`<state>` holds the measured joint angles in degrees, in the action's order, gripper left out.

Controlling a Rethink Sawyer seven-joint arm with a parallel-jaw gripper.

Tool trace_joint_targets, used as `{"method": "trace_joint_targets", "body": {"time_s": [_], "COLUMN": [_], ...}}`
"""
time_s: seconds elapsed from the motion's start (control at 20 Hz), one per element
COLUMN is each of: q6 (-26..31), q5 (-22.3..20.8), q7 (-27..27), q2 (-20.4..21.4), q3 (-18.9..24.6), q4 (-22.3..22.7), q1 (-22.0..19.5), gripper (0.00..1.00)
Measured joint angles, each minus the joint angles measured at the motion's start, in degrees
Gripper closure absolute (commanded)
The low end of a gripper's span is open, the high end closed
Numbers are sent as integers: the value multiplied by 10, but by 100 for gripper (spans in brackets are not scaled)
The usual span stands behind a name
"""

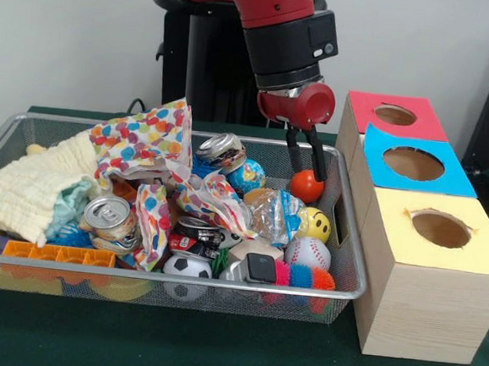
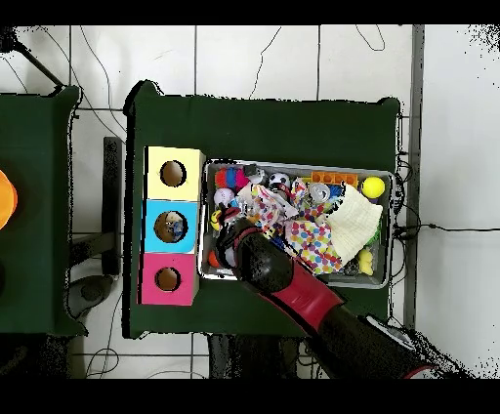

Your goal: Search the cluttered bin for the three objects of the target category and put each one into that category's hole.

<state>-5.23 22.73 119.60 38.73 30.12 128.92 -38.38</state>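
Closest to my front camera sat the wire mesh bin (image 1: 338, 285), its front rim running across the green table (image 1: 172, 347), and to its side stood the wooden sorting box (image 1: 421, 307) with three holes in a row: yellow-topped hole (image 1: 441, 228) nearest, blue-topped hole (image 1: 414, 163) in the middle, red-topped hole (image 1: 395, 115) farthest. I saw the red and black arm (image 1: 282, 25) come down over the bin's far corner beside the box. Inside the bin lay a cream quilted cloth (image 1: 32, 187), polka-dot wrapping paper (image 1: 141, 145), several crushed drink cans (image 1: 108, 216), an orange plastic tray (image 1: 57, 254), then the balls: a baseball (image 1: 308, 252), a small soccer ball (image 1: 187, 266), a yellow smiley ball (image 1: 316, 223) and a globe-printed ball (image 1: 248, 176). Smallest of what I tracked was the orange ball (image 1: 306, 186), down in that far corner by the box. The gripper (image 1: 306, 173) had its two dark fingers (image 1: 317, 159) open by this ball, not gripping it, just at rim height.
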Motion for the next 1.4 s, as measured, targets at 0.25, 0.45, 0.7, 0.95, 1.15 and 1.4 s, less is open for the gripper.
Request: {"method": "trace_joint_targets", "body": {"time_s": [0.25, 0.45, 0.7, 0.95, 1.15, 1.4], "q6": [0, 0, 0, 0, 0, 0], "q5": [0, 0, 0, 0, 0, 0], "q7": [0, 0, 0, 0, 0, 0], "q2": [1, 3, 4, 4, 0, -6], "q3": [0, 0, 0, 0, 0, 0], "q4": [-2, -2, -3, -7, -17, -30], "q1": [-1, -2, -4, -8, -9, -10], "gripper": [0, 0, 0, 0, 0, 0]}}
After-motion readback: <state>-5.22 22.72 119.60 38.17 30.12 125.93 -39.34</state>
